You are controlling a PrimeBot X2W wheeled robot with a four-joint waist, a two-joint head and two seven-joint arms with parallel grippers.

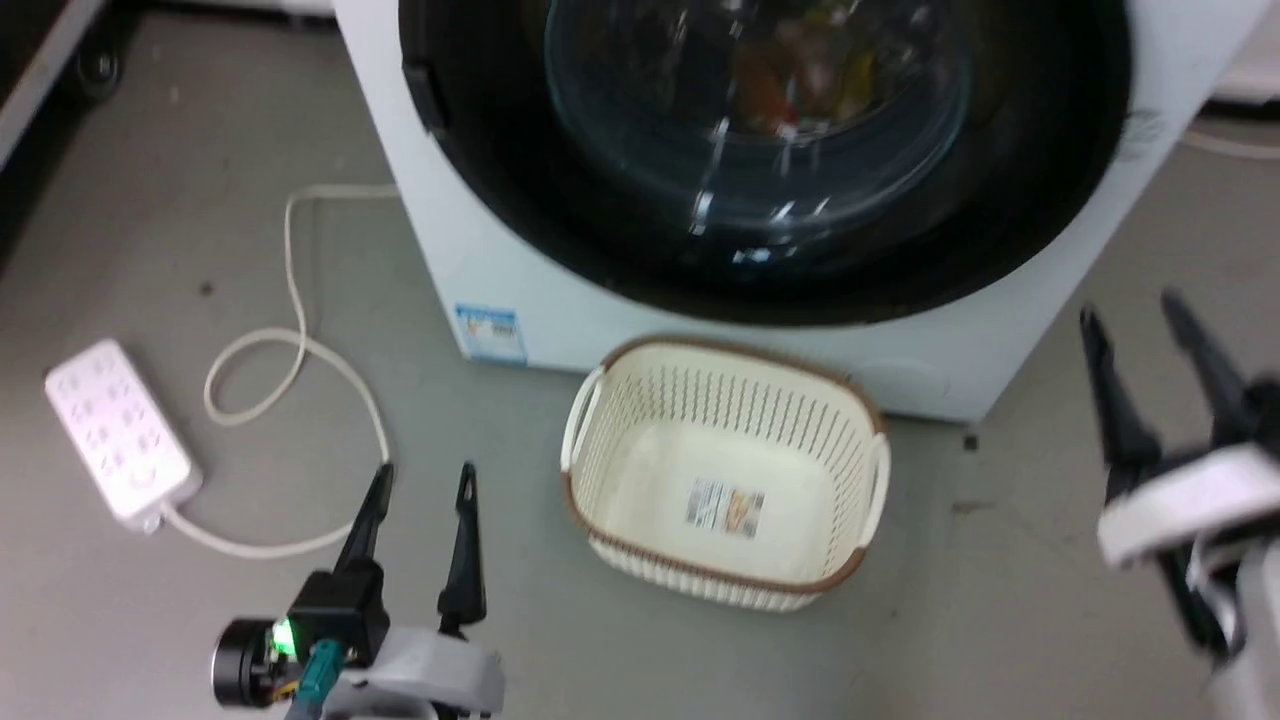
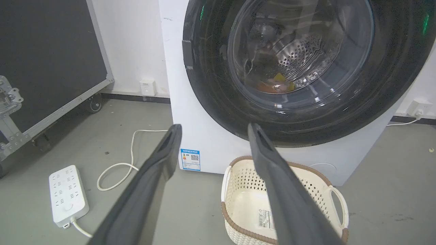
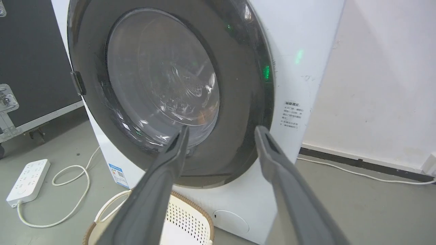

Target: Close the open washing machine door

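Washing machine door (image 1: 760,120): lies flat against the front of the washing machine (image 1: 480,260), at the far centre of the scene; black rim and bulging glass cover the drum mouth.
Drum (image 2: 299,54): perforated steel, seen through the glass, with orange and yellow items (image 2: 276,85) low inside.
Blue sticker (image 1: 490,332): low on the machine's front, left of the door's bottom edge.
Left gripper (image 1: 426,470): near left, above the floor (image 1: 1000,600); jaws apart, holding nothing.
Right gripper (image 1: 1130,305): near right, beside the machine's right corner; jaws apart, holding nothing.
Basket (image 1: 730,345): cream, brown-rimmed, on the floor just in front of the machine, between the grippers.
Power strip (image 1: 118,430): white, on the floor at left, its cable (image 1: 290,260) looping towards the machine.
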